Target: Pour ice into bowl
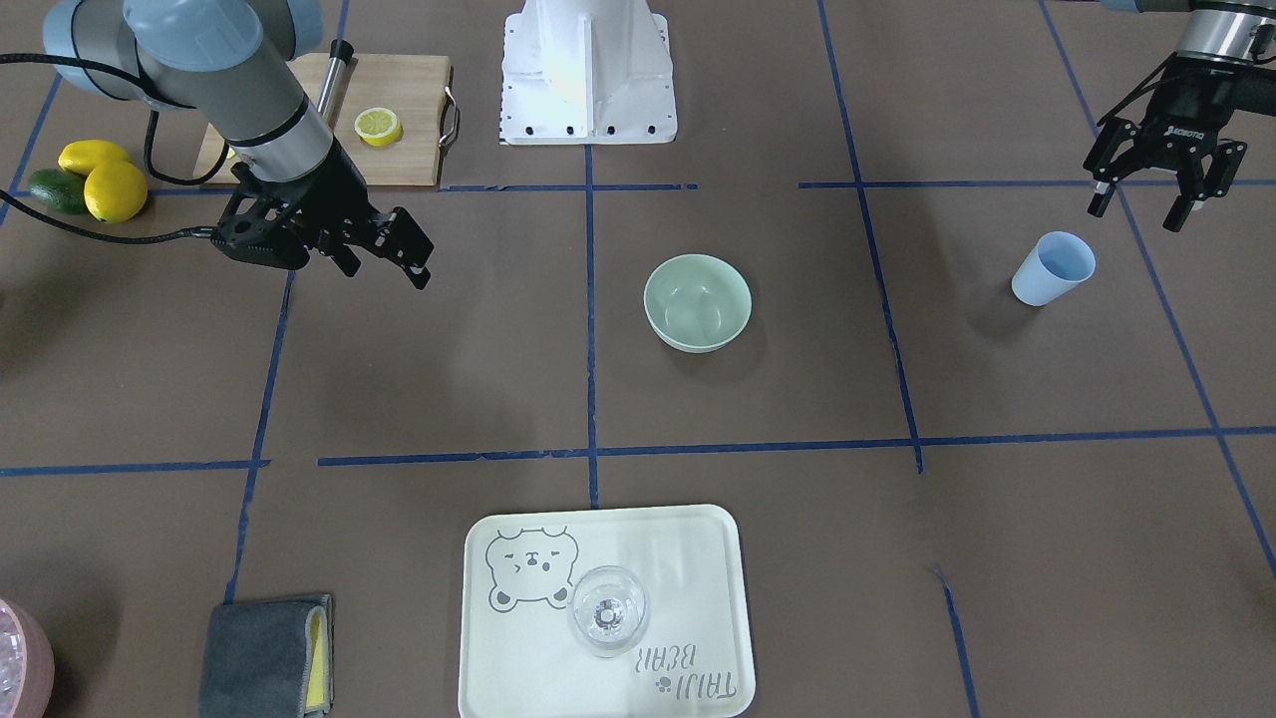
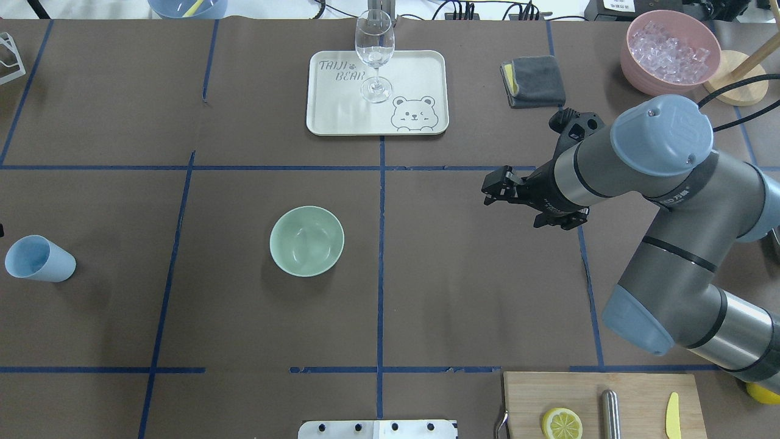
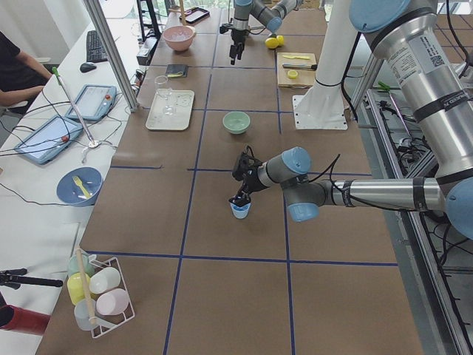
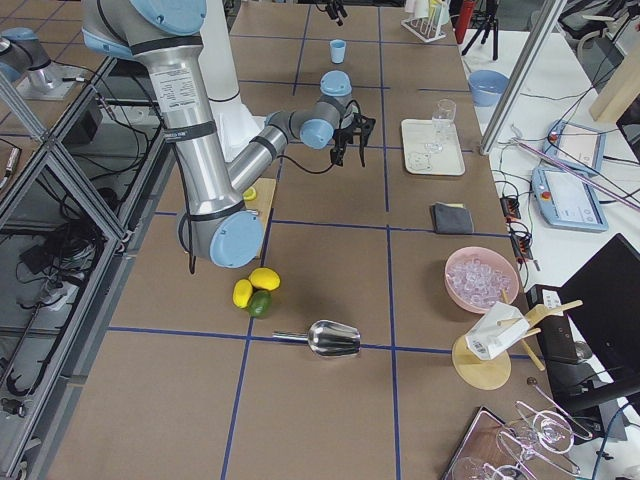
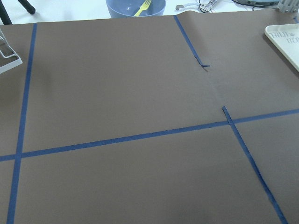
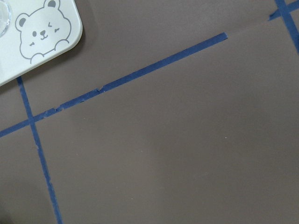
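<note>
The pale mint-green bowl (image 1: 697,301) stands upright near the table's middle and also shows in the overhead view (image 2: 306,240). I see only glossy reflections inside it. A loose heap of ice shows in the pink container. A light blue cup (image 1: 1052,267) stands at the robot's left, and its inside looks plain blue. My left gripper (image 1: 1139,211) is open and empty, hovering just above and behind the cup. My right gripper (image 1: 387,271) is open and empty, low over bare table, well to the other side of the bowl.
A cream tray (image 1: 478,638) holds a clear wine glass (image 1: 608,608). A pink container of clear cubes (image 2: 670,49) sits far right, and a grey cloth (image 2: 533,80) lies near it. A cutting board (image 1: 409,165) carries a lemon half. A metal scoop (image 4: 330,338) lies on the table.
</note>
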